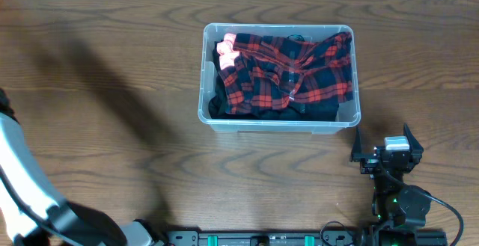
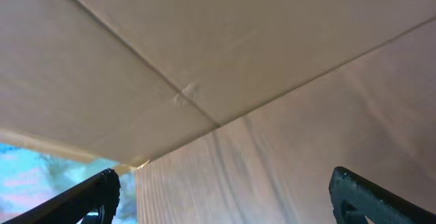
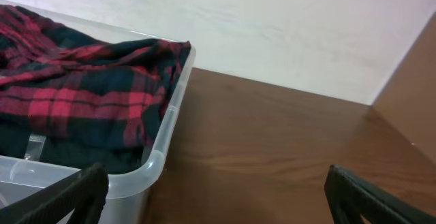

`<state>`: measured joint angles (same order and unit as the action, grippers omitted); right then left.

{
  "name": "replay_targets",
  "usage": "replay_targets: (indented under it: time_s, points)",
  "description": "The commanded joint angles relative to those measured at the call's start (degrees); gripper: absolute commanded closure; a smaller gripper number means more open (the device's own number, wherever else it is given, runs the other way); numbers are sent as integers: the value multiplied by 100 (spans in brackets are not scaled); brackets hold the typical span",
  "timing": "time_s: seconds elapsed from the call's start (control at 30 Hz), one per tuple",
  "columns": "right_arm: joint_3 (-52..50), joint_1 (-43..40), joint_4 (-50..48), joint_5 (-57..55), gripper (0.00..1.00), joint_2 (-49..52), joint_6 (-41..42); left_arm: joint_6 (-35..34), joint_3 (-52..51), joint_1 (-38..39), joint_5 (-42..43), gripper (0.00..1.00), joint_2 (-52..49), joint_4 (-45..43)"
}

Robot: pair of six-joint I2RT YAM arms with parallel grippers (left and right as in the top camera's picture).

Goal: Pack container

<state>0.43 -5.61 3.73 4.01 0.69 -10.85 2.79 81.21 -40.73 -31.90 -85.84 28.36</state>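
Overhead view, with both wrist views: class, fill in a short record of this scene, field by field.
container: clear tub, mid-table
contents: red-and-black plaid cloth; pink item in one corner
right gripper: open, empty, near the tub's corner, not touching
left gripper: open, empty, tub not in its view
table: brown wood

Your right gripper (image 1: 383,141) points straight away from its base with its jaws spread wide. Both dark fingers (image 3: 75,198) sit at the lower corners of the right wrist view, well apart, with nothing between them. Behind it, the right arm (image 1: 400,205) is folded low and compact at the near right. Your left arm (image 1: 26,175) stands at the near left, its pale link angling up and out of the overhead view. The left gripper (image 2: 225,183) is tipped outward and down, its jaws just as wide and holding nothing.
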Motion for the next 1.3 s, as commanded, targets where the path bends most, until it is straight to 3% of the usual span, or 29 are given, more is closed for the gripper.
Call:
replay_targets:
  time_s: [0.0,0.37,0.47,0.67,0.8,1.03,1.27]
  points:
    - [-7,72,35,-79,1,-35,-57,-33,0,310,-90,2,772,-11]
    - [-7,72,35,-79,1,-35,-59,-15,0,1871,-11,2,2997,293]
    - [-7,70,35,-79,1,-35,-57,-17,-7,2420,535,2,3672,728]
    - [-7,70,35,-76,1,-35,-57,-273,-87,3130,2417,2,4909,1899]
    - [-7,72,35,-79,1,-35,-59,-315,-378,3263,2909,2,5534,2177]
    - [-7,72,35,-79,1,-35,-57,-940,-1591,3279,3001,2,6614,1810]
    - [-7,72,35,-79,1,-35,-57,-935,-3624,3279,2999,2,7549,109]
